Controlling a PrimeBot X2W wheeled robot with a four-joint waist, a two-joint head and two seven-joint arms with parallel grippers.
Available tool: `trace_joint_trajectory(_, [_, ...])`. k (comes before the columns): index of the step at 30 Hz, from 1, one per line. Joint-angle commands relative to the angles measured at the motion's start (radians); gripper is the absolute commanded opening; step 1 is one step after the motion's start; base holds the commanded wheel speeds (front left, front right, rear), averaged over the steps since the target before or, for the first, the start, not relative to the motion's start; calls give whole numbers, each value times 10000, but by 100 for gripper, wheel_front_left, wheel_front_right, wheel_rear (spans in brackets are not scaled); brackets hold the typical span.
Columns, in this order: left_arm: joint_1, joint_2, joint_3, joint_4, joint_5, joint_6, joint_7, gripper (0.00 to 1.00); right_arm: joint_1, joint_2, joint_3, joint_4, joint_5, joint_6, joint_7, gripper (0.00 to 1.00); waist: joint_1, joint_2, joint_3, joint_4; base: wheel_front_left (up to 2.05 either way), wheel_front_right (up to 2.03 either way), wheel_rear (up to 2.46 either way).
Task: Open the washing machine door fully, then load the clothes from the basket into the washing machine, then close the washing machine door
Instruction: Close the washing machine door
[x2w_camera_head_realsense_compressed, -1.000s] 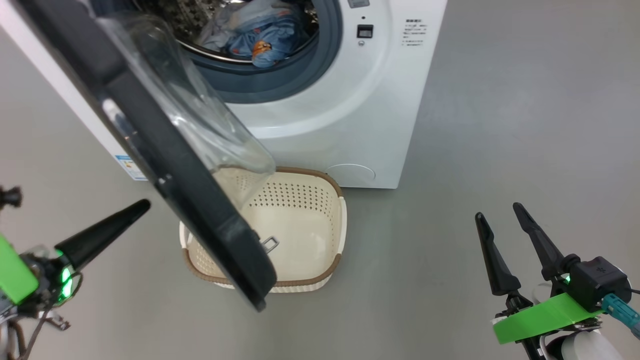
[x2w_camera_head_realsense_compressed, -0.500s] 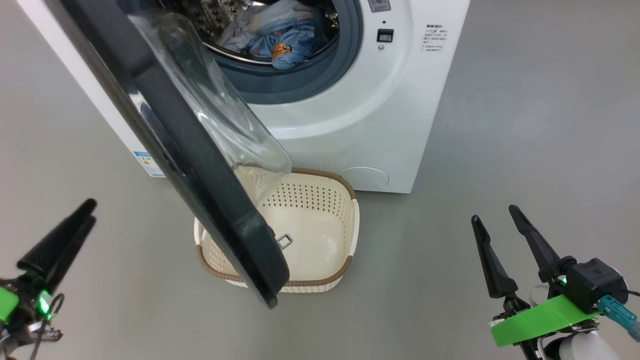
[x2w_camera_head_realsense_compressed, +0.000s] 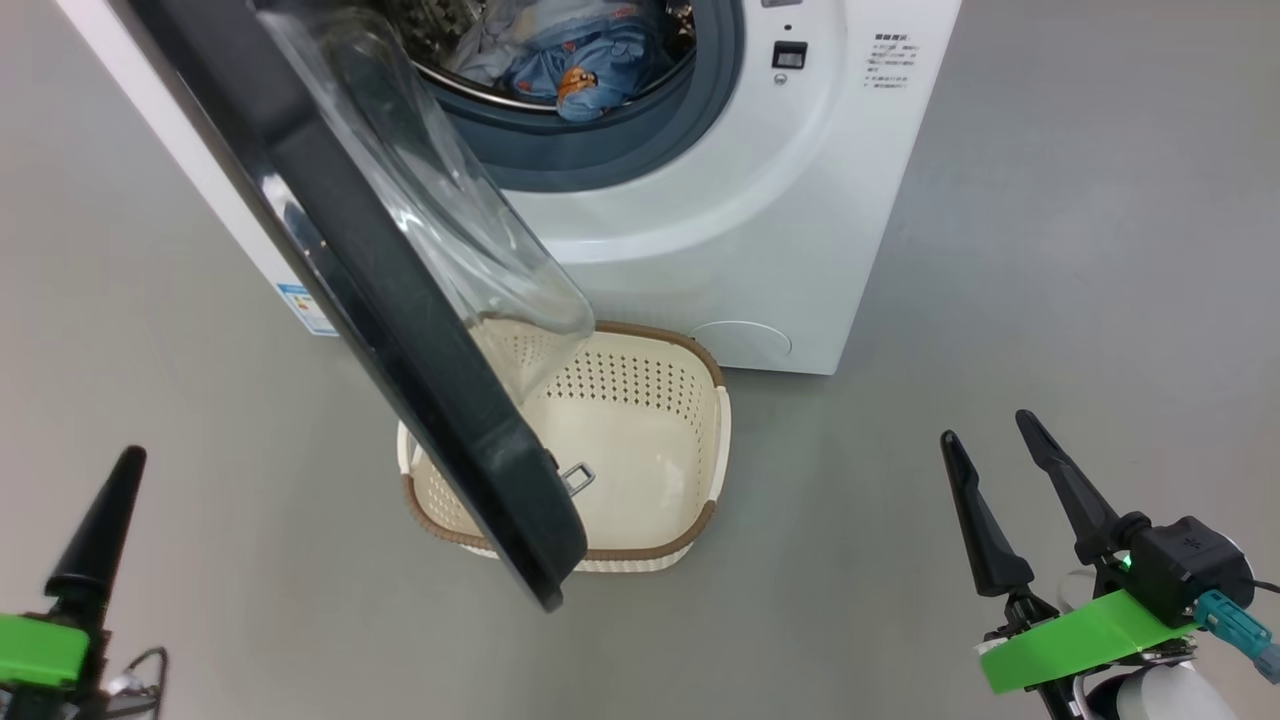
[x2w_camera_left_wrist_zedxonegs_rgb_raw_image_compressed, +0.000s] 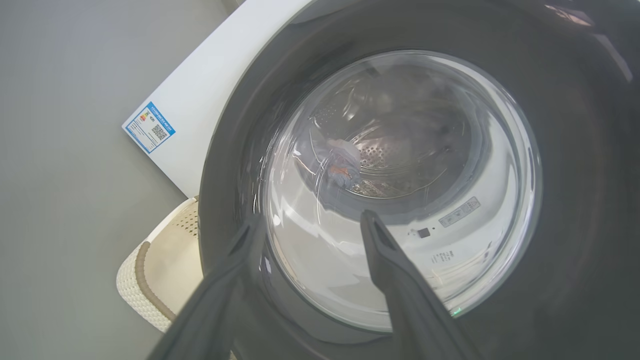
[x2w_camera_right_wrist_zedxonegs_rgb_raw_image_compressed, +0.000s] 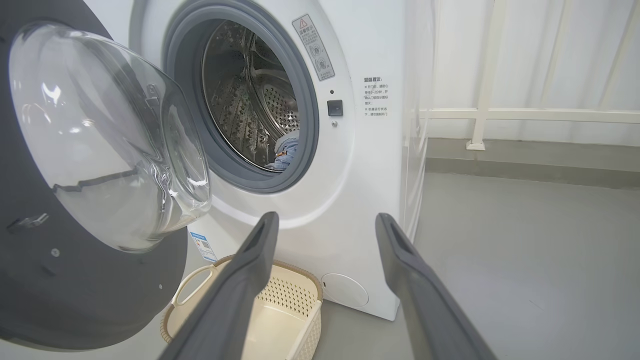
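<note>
Door (x2w_camera_head_realsense_compressed: 380, 320) ajar over basket (x2w_camera_head_realsense_compressed: 640, 380); clothes (x2w_camera_head_realsense_compressed: 600, 60) in drum (x2w_camera_right_wrist_zedxonegs_rgb_raw_image_compressed: 260, 110)

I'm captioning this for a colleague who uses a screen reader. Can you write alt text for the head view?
A washing machine stands with its round black door swung open over a cream basket on the grey floor, blue clothes lying inside. The right arm's fingers stand spread at lower right, touching nothing.

Glossy black door (x2w_camera_head_realsense_compressed: 390, 340) half-open above cream basket (x2w_camera_head_realsense_compressed: 640, 390); blue clothes (x2w_camera_head_realsense_compressed: 590, 65) inside white washing machine (x2w_camera_head_realsense_compressed: 750, 230)
</note>
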Motion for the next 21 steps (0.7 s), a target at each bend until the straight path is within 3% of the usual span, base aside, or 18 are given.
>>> trace_joint_trajectory(1, [12, 401, 236, -280, 96, -68, -264, 100, -175, -121, 173, -236, -78, 42, -51, 100, 0, 0, 32, 35, 0, 0, 0])
trace_joint_trajectory(5, [298, 632, -451, -445, 480, -68, -1891, 100, -230, -129, 161, -223, -80, 42, -51, 100, 0, 0, 69, 106, 0, 0, 0])
trace_joint_trajectory(15, [928, 1940, -3527, -12, 2415, -68, -6371, 100, -283, -129, 182, -192, -81, 42, -51, 100, 0, 0, 24, 270, 0, 0, 0])
trace_joint_trajectory(18, [794, 1989, -3698, 368, 3494, -69, -6608, 100, -292, -137, 167, -188, -76, 42, -51, 100, 0, 0, 7, 345, 0, 0, 0])
trace_joint_trajectory(21, [757, 1394, -2806, 263, 4947, -69, -6620, 100, -313, -147, 160, -201, -78, 42, -51, 100, 0, 0, -13, 403, 0, 0, 0])
